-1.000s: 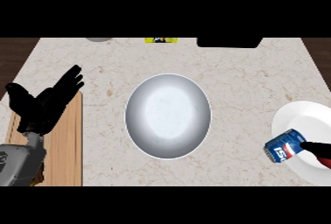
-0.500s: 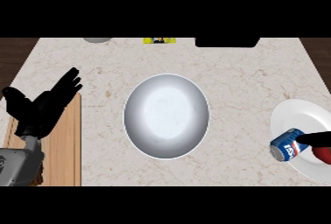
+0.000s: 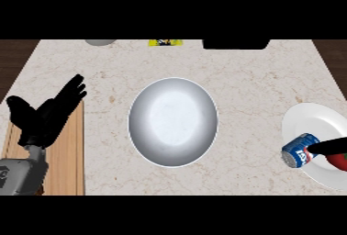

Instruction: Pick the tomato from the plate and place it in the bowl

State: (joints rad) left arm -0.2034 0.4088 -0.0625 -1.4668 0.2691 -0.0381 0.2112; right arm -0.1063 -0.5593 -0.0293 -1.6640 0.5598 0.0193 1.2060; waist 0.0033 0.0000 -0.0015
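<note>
A large grey oval bowl sits in the middle of the counter. At the right edge lies a white plate. A sliver of the red tomato shows on the plate at the picture's right border, mostly cut off. My right hand reaches in from the right edge just above the tomato, and its dark tip touches a blue can lying on the plate's left rim. My left hand rests open at the far left, fingers up and spread, well away from the bowl.
A wooden board lies under my left hand along the counter's left side. At the back edge are a grey round object, a yellow item and a black box.
My right hand has shifted only slightly beside the can, and the red tomato now shows under it. The can and the left hand have barely moved.
</note>
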